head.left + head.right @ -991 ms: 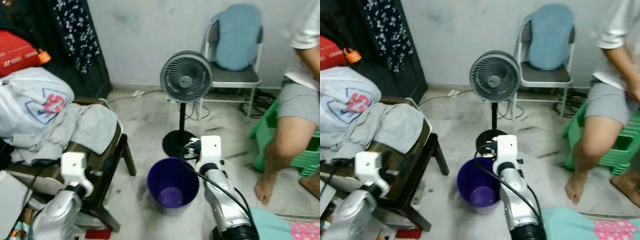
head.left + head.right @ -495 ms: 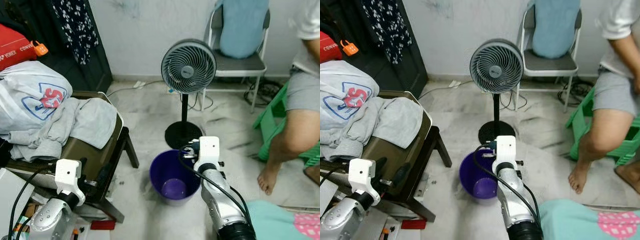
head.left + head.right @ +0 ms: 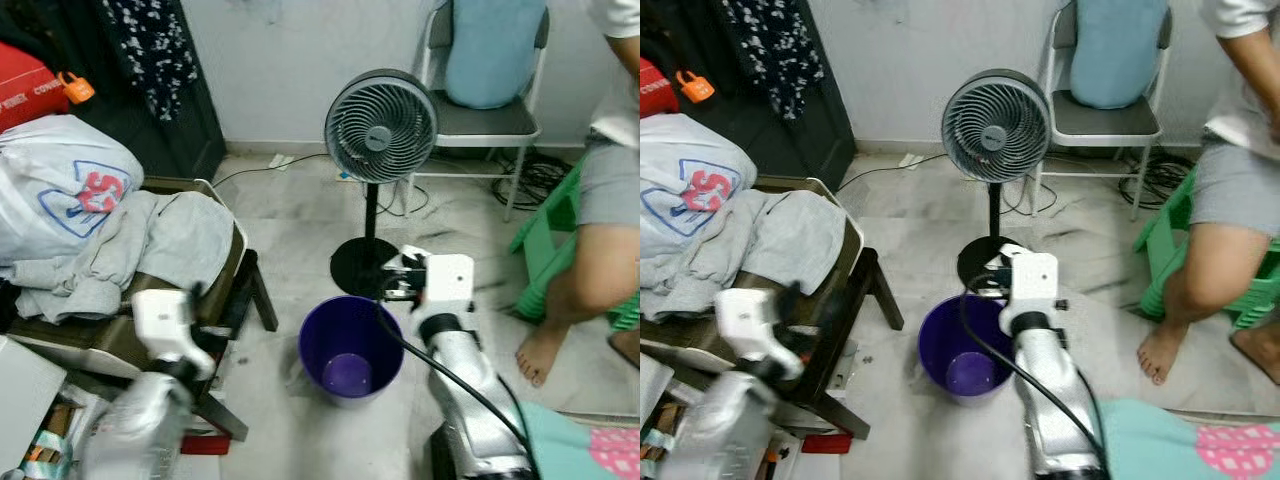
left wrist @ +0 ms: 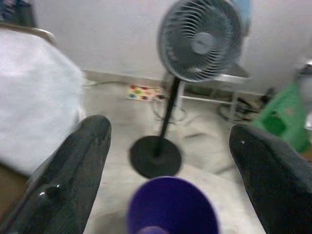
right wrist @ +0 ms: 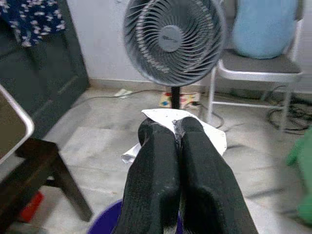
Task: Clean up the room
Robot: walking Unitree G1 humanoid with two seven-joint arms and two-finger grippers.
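A purple bin stands on the floor in front of me, empty. My right gripper hovers at the bin's far rim, shut on a crumpled white paper that sticks out past the fingertips. In the right wrist view the two fingers press together, with the bin's rim below them. My left gripper is raised beside the cluttered chair, open and holding nothing. Its fingers stand wide apart, and the bin shows between them.
A standing fan rises just behind the bin. On the left, a dark chair holds grey clothes and a white bag. A folding chair stands at the wall. A person's leg and a green stool are on the right.
My left arm has risen and swung right, toward the bin. The right gripper, still shut on the paper, has shifted slightly right. The camera has also moved a little.
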